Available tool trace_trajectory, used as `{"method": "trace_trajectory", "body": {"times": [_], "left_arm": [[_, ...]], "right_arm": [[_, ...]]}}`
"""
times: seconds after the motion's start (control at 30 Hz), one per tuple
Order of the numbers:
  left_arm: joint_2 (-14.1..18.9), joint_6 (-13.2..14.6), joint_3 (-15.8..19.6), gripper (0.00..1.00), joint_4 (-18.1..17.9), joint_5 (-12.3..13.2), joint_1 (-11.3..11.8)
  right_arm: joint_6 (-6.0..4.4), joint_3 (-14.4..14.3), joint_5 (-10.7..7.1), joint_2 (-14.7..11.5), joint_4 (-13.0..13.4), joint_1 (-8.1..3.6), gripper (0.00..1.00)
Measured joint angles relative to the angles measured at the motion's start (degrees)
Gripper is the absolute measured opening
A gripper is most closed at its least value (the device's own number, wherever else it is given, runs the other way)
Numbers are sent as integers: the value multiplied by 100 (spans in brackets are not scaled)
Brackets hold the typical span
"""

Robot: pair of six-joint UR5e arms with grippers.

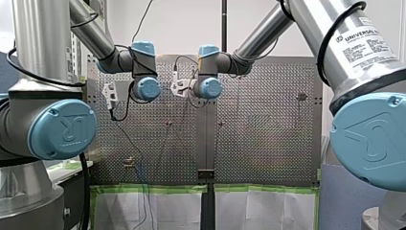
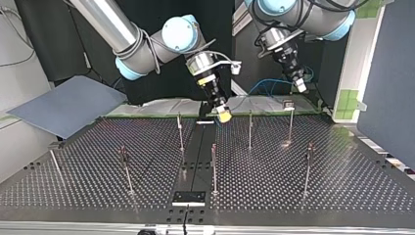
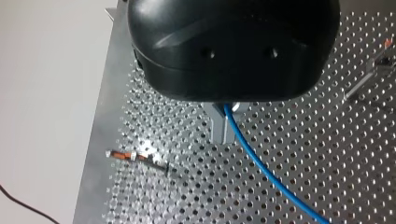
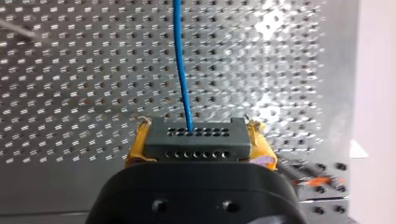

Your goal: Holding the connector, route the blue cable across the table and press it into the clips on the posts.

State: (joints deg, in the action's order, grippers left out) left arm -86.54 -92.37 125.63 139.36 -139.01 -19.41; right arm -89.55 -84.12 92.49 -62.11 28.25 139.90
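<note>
My right gripper [image 4: 198, 128] has yellow pads [image 4: 136, 144] shut on the sides of a dark grey connector [image 4: 196, 140] with rows of small holes. The blue cable [image 4: 181, 60] leaves the connector's face and runs away over the perforated table [image 4: 70, 93]. My left gripper [image 3: 223, 138] has metal fingers shut on the blue cable [image 3: 266, 172], which trails off past them. In the top view my right gripper [image 2: 224, 115] hangs over the table's far middle. My left gripper [image 2: 300, 87] is higher, at the far right, with slack blue cable [image 2: 262, 84] between them.
Several thin upright posts stand on the table, among them one [image 2: 180, 132] near my right gripper, one [image 2: 250, 129] to its right and one [image 2: 290, 121] under my left gripper. A grey-blue board [image 2: 68, 105] leans at the top view's left. A clip-tipped post [image 3: 140, 157] shows beside my left fingers.
</note>
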Motion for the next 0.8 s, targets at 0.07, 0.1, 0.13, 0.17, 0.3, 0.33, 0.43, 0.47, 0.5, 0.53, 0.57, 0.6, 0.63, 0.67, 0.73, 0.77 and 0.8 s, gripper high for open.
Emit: {"method": "trace_trajectory", "body": {"times": [0.07,0.1,0.13,0.17,0.3,0.33,0.43,0.47,0.5,0.53,0.57,0.6,0.63,0.67,0.73,0.77,0.8], "left_arm": [[0,3,-2,0,21,79,92],[0,8,-4,0,27,119,136],[1,19,-8,0,29,172,190],[2,31,-13,0,30,210,230],[9,106,-102,0,42,418,440],[10,119,-131,0,50,471,494],[10,123,-243,0,83,660,684],[10,120,-281,0,96,717,738],[8,114,-336,0,118,787,810],[7,108,-377,0,140,837,861],[6,102,-418,0,166,885,907],[6,96,-473,0,207,945,968],[5,93,-501,0,231,973,998],[5,87,-561,0,286,1020,1058],[4,71,-667,0,377,1075,1151],[4,63,-712,0,416,1089,1184],[3,54,-769,0,465,1105,1221]], "right_arm": [[-1,118,-11,5,-53,10,0],[-2,166,-21,7,-76,14,0],[-2,231,-36,9,-107,22,0],[-3,280,-47,10,-127,27,0],[-25,490,-82,21,-184,44,0],[-32,545,-94,26,-200,49,0],[-48,645,-120,61,-231,61,0],[-52,671,-124,79,-242,63,0],[-55,695,-127,101,-252,65,0],[-58,726,-130,133,-268,69,0],[-60,751,-131,159,-283,72,0],[-62,781,-131,188,-300,76,0],[-64,827,-130,230,-324,83,0],[-65,864,-130,258,-341,89,0],[-65,954,-128,311,-380,100,0],[-65,989,-127,328,-397,104,0],[-65,1022,-126,342,-414,109,0]]}}
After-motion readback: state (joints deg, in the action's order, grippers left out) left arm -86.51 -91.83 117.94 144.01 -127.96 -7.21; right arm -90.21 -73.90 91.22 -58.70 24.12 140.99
